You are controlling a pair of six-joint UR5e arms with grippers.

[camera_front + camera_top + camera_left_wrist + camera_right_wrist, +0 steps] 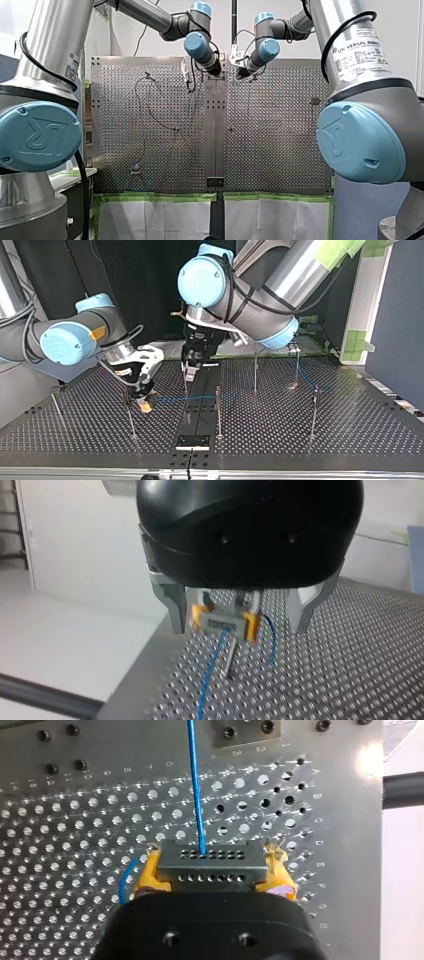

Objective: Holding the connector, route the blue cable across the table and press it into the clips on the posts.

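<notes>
Top view: my right gripper (145,404), clamped on the connector (211,866) of the blue cable (196,785), sits at eight o'clock from my left gripper (189,372), whose fingers stand wide apart.

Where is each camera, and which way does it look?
Front: behind my left arm and my right arm, looking over the table.
Top: across the table, facing both arms.
Left wrist: on my left arm, past its fingers toward the connector.
Right wrist: on my right arm, along my right gripper, shut on the connector.
Both wrist views share the blue cable.
</notes>
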